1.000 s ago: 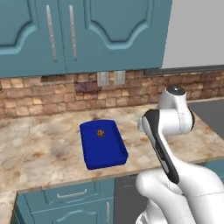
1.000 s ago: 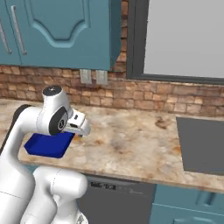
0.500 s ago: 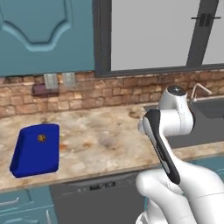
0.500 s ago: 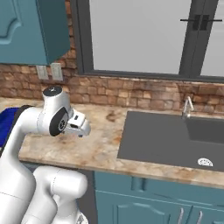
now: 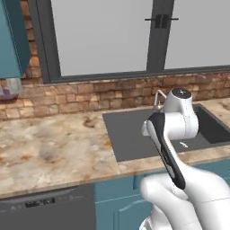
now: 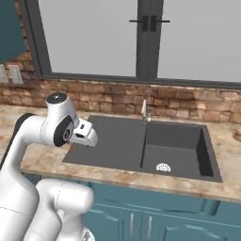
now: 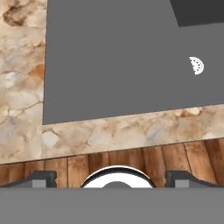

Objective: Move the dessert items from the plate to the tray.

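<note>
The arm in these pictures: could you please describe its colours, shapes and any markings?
The arm has smooth, rounded white links with dark grey joints. A dark disc caps the top joint and a black strip runs along one link in the left base view. The gripper has two small dark grey finger tips. No cables or lettering show.
</note>
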Robot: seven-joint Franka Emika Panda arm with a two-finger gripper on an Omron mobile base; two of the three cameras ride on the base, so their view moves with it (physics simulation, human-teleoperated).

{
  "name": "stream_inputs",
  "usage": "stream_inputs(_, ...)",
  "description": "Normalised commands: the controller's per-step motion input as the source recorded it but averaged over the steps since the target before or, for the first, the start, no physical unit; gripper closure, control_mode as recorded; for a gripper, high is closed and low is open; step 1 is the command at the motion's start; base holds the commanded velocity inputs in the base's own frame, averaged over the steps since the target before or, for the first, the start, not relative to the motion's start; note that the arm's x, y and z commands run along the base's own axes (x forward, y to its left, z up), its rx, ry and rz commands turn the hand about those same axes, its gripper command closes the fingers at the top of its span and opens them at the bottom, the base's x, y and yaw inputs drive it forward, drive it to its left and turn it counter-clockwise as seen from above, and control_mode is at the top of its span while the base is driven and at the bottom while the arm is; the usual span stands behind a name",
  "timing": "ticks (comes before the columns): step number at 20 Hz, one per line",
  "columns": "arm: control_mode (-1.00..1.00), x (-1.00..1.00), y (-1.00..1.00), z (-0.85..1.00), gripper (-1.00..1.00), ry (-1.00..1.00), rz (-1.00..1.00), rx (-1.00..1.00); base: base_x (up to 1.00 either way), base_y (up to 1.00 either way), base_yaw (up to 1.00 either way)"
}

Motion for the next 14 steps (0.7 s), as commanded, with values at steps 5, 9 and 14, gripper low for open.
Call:
stream_inputs(5, 1.00, 0.00, 0.00, 0.00, -1.00, 0.00, 0.00, 0.00, 0.00, -0.91, 0.00)
stream_inputs(9, 1.00, 0.00, 0.00, 0.00, -1.00, 0.00, 0.00, 0.00, 0.00, -0.80, 0.00)
stream_inputs(14, 1.00, 0.00, 0.00, 0.00, -1.00, 0.00, 0.00, 0.00, 0.00, -0.78, 0.00)
